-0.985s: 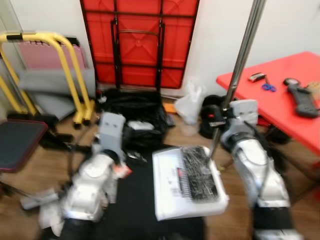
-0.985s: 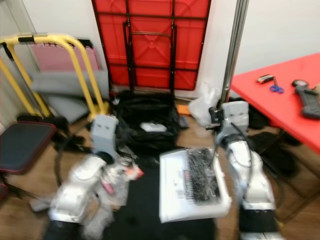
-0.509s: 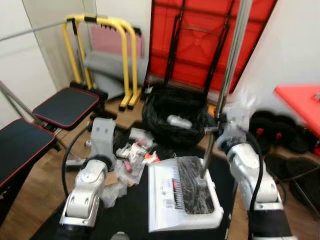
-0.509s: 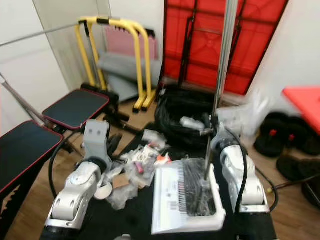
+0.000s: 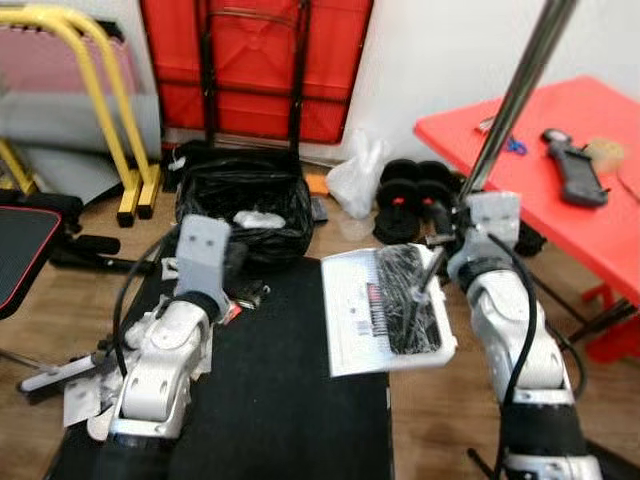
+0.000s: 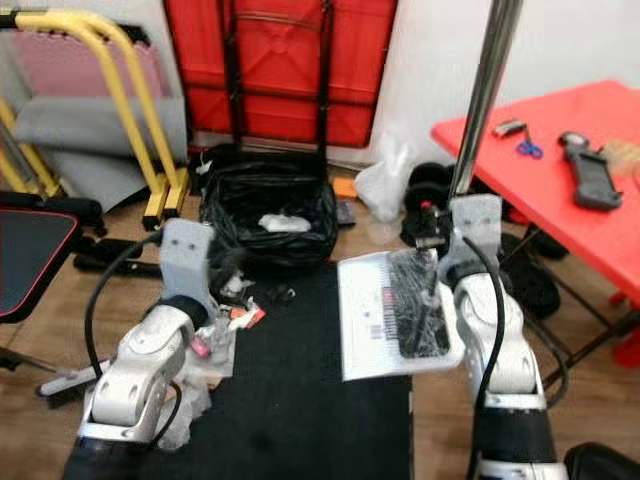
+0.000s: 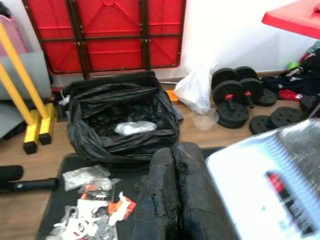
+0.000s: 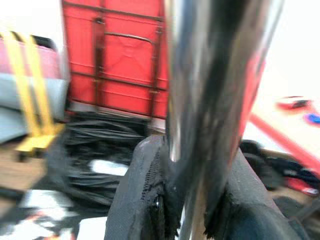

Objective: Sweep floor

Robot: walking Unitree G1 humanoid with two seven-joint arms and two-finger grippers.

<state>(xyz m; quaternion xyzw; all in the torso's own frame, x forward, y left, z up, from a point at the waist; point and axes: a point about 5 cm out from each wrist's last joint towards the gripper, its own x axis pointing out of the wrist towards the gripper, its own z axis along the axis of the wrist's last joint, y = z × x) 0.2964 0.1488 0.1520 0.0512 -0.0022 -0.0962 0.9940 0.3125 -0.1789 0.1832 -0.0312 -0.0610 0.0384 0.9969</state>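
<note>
My right arm is bent and raised at my right, and my right gripper (image 8: 192,200) has its two black fingers clamped on the shiny metal broom handle (image 5: 515,90), which rises steeply up and away past the red table (image 5: 560,190). Below that grip sits the white dustpan (image 5: 385,310) with its dark bristle comb, up in the air over the right edge of the black mat (image 5: 280,400); its printed label is too blurred to read. My left arm reaches forward at my left, and my left gripper (image 7: 175,195) has its fingers pressed together, holding nothing, above the mat. Scraps of litter (image 7: 97,210) lie just left of it, with the open black rubbish bag (image 7: 122,125) farther off.
</note>
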